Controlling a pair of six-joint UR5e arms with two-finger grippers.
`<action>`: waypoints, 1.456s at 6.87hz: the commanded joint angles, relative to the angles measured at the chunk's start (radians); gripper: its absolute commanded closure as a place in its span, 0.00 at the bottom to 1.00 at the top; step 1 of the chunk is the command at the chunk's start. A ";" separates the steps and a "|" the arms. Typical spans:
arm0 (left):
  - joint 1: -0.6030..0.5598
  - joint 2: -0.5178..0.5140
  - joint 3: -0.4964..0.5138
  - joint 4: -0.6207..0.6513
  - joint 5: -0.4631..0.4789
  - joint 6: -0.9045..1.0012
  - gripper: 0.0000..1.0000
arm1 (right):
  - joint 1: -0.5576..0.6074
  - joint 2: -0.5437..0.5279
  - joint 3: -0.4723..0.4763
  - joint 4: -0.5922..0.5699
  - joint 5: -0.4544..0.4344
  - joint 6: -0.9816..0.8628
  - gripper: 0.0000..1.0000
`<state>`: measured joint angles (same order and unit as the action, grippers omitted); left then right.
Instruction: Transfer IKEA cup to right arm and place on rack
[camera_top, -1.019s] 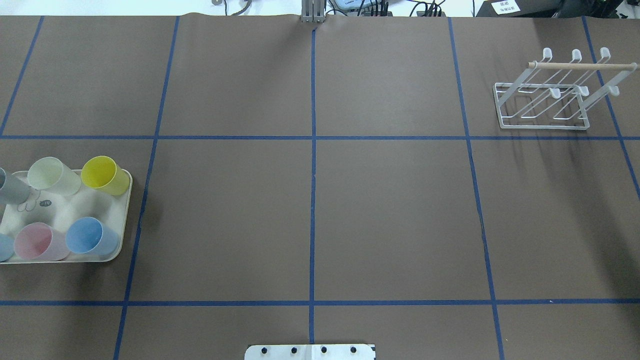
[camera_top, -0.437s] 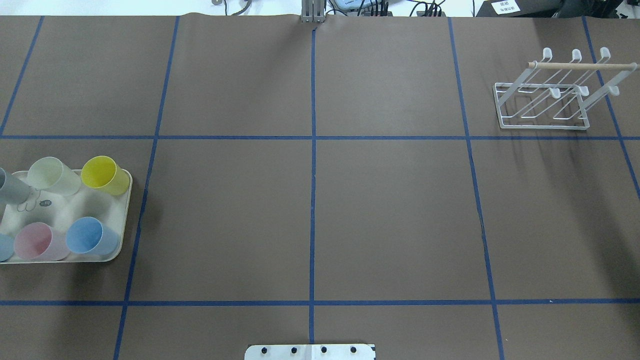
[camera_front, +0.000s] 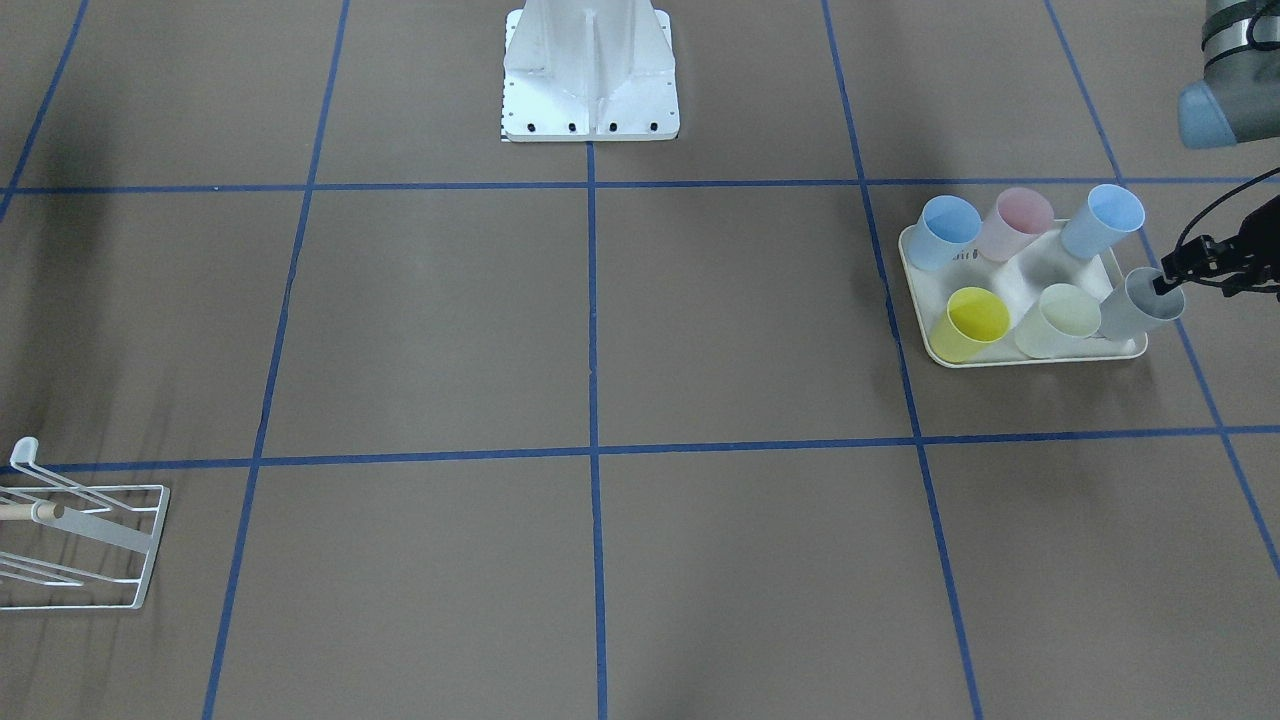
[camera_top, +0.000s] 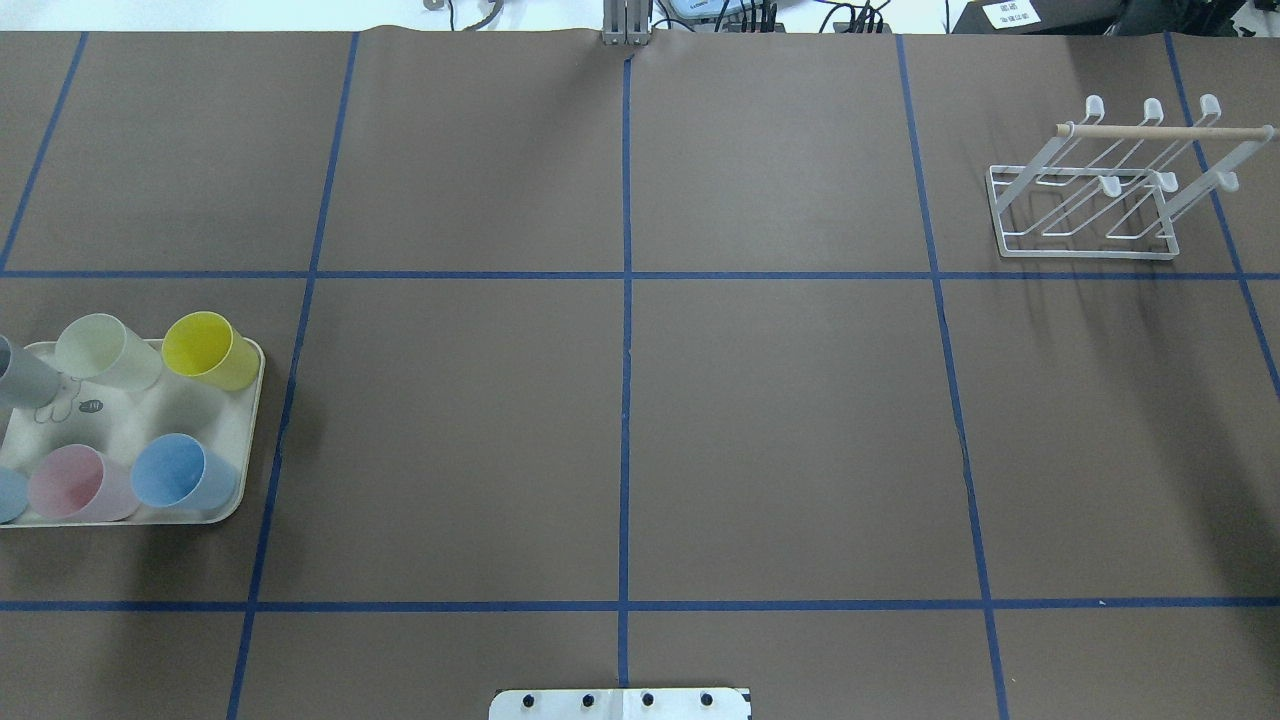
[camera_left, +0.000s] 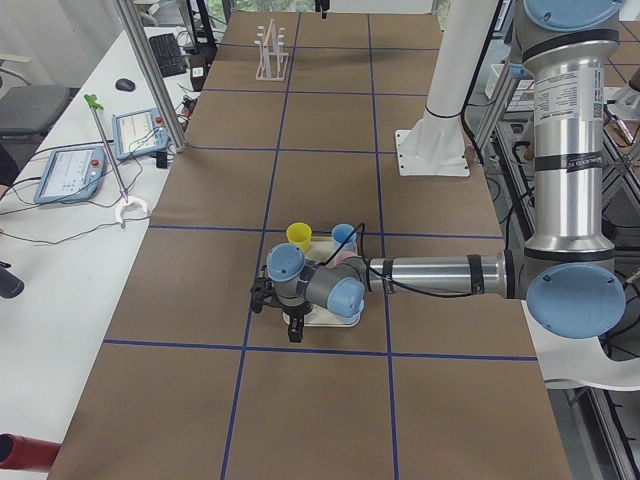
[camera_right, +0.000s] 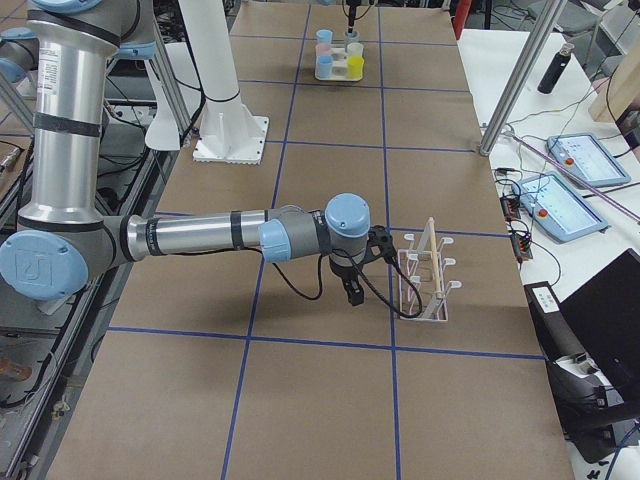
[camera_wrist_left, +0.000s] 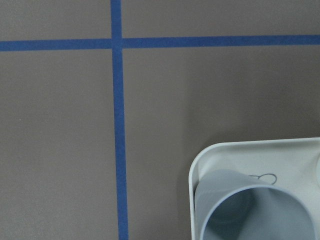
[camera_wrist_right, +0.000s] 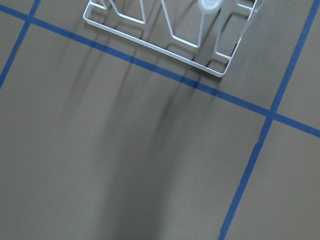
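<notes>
Left gripper (camera_front: 1165, 283) meets the rim of the grey cup (camera_front: 1135, 312) at the tray (camera_front: 1020, 270) corner, apparently to lift it (pinching or spread, cannot tell); right gripper (camera_right: 354, 296) hovers beside the rack (camera_right: 428, 262) for the handover, state unclear.

Readable text: none. White label (camera_top: 1010, 13), far right, past the table (camera_top: 780, 150): print too small to read. Tray (camera_top: 140, 415), near left: small line drawing (camera_top: 60, 408) (no lettering made out). Blue cap (camera_right: 40, 265) on the right arm: pale emblem, illegible.
</notes>
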<state>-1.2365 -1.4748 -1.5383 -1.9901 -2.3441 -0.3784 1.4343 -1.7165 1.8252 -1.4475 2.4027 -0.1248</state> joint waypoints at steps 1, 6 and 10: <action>0.012 -0.015 0.021 -0.009 -0.004 -0.002 0.54 | 0.000 -0.002 0.000 -0.005 0.006 0.001 0.00; -0.027 -0.018 -0.020 -0.001 -0.185 0.006 1.00 | 0.000 0.000 0.000 0.001 0.026 0.017 0.00; -0.167 -0.013 -0.100 0.004 -0.176 -0.212 1.00 | 0.000 0.000 0.015 0.007 0.027 0.047 0.00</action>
<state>-1.3988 -1.4758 -1.6044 -1.9864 -2.5263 -0.4461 1.4343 -1.7166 1.8320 -1.4414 2.4291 -0.0815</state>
